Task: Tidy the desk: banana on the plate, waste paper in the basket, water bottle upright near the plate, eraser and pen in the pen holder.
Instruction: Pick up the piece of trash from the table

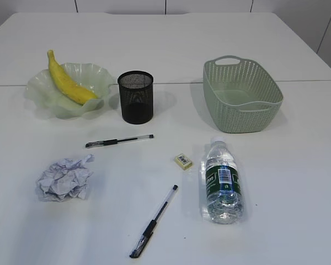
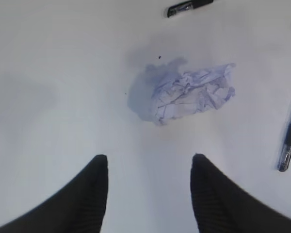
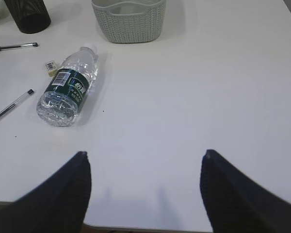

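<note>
The banana (image 1: 66,83) lies on the pale green plate (image 1: 102,74) at the back left. Beside the plate stands the black mesh pen holder (image 1: 135,96). Crumpled waste paper (image 1: 64,179) (image 2: 191,94) sits front left. My left gripper (image 2: 149,162) hovers open and empty just short of it. The water bottle (image 1: 222,182) (image 3: 68,87) lies on its side, with the eraser (image 1: 182,160) (image 3: 50,66) next to its neck. One pen (image 1: 119,141) lies in front of the holder, another pen (image 1: 153,221) nearer the front. My right gripper (image 3: 145,155) is open and empty, to the right of the bottle. Only a dark bit of my left gripper shows in the exterior view.
The green basket (image 1: 245,118) (image 3: 128,19) stands empty at the back right. The table's near edge (image 3: 136,225) runs just under my right gripper. A seam (image 1: 176,83) between two tabletops runs behind the plate and basket.
</note>
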You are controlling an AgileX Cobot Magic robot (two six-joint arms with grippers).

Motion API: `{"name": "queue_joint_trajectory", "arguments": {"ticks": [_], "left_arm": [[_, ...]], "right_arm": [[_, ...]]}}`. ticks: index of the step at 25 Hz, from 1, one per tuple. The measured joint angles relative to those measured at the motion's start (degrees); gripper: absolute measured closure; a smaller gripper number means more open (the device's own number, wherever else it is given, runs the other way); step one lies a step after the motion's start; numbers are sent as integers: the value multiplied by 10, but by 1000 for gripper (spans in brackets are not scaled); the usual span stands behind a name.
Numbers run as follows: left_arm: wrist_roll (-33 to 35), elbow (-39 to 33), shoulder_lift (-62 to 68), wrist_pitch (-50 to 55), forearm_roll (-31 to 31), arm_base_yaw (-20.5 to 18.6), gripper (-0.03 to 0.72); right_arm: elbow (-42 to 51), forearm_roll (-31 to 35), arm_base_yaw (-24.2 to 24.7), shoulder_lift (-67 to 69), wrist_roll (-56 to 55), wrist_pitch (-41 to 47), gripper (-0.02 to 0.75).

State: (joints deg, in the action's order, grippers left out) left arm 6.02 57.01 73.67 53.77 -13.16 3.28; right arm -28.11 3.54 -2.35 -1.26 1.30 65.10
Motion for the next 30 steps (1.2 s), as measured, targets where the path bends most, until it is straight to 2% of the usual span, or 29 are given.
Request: {"name": "queue_joint_trajectory", "arguments": {"ticks": [5, 8, 10, 17, 26, 30], "left_arm": [[22, -16, 0, -31, -11, 43, 292], [61, -16, 13, -54, -10, 75, 258], [85, -16, 28, -59, -5, 84, 229], [182, -16, 104, -63, 9, 87, 211], [233, -16, 179, -106, 9, 87, 211], [263, -16, 192, -115, -3, 87, 211]], "right_arm": [[0, 0, 0, 0, 0, 0, 218], [0, 0, 0, 0, 0, 0, 218], [0, 0, 0, 0, 0, 0, 218], [0, 0, 0, 0, 0, 0, 218], [-1, 0, 0, 0, 0, -2, 218], [-20, 13, 0, 0, 4, -75, 218]]}}
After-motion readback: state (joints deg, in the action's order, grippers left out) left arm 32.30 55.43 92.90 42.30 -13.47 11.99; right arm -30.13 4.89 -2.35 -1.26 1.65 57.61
